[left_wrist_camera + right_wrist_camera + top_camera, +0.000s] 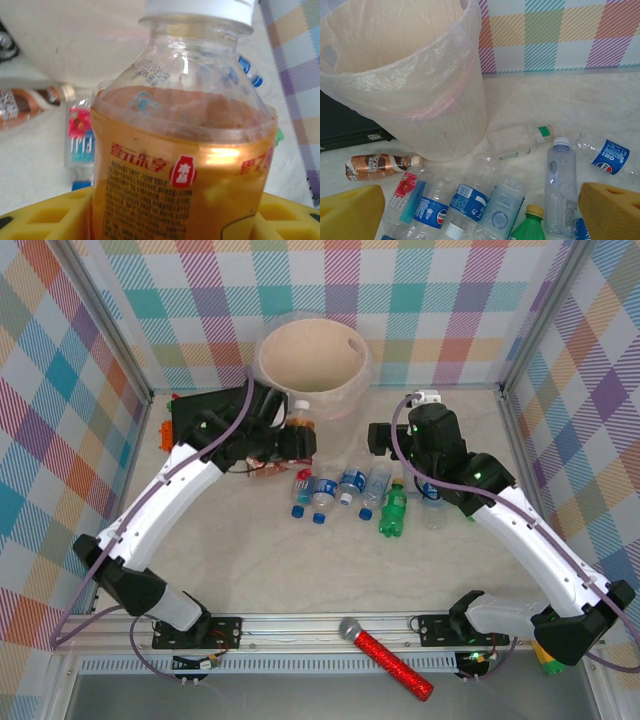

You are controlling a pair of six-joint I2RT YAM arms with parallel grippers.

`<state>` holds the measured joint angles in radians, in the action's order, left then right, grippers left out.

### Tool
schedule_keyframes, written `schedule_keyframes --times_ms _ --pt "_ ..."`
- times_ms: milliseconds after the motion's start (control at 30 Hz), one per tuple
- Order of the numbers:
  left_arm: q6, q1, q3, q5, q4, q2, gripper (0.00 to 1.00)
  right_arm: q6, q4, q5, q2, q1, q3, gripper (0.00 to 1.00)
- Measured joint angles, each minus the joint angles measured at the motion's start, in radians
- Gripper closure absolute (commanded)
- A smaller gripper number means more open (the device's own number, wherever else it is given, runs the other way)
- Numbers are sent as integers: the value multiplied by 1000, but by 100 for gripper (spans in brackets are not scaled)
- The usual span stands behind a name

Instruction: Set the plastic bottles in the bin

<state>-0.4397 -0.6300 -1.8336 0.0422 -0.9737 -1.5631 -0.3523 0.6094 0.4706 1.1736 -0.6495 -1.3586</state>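
At the far edge of the tabletop (300, 570), about midway along it, stands the bin (310, 360), a round pale beige bucket with a clear liner folded over its rim. Just in front of it, on its near left side, the left hand (297, 432) has its yellow fingers (47, 217) pressed against both sides of an orange-labelled bottle (185, 150) with a white cap. The bottle is gripped low on its body and its cap points up.

The right hand (480, 212) hangs with its two yellow fingers spread wide and nothing between them. It is over the loose bottles in the middle of the tabletop. Those bottles lie on their sides close together. Three clear ones have blue labels (322, 495), beside them is another clear one (375, 487), and next comes a green bottle (394, 512). A brown-labelled bottle (377, 166) lies at the foot of the bin, and a clear bottle with a green-marked label (520, 141) lies close to the bin's base on the other side.

A black case (205, 412) sits in the far left corner, beside the bin. A red glittery microphone (388, 660) lies at the near edge, between the two arm bases.
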Motion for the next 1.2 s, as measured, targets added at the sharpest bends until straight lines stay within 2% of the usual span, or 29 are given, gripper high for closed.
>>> schedule_keyframes --times_ms 333,600,867,1200 --pt "48 65 -227 2 122 -143 43 -7 40 0 -84 0 -3 1" --pt "40 144 -353 -11 292 -262 43 -34 68 -1 -118 0 -3 1" --pt "36 177 -391 -59 434 -378 43 -45 91 0 -141 0 -2 1" --pt "32 197 -428 -63 484 -446 43 -43 96 16 -161 0 3 1"
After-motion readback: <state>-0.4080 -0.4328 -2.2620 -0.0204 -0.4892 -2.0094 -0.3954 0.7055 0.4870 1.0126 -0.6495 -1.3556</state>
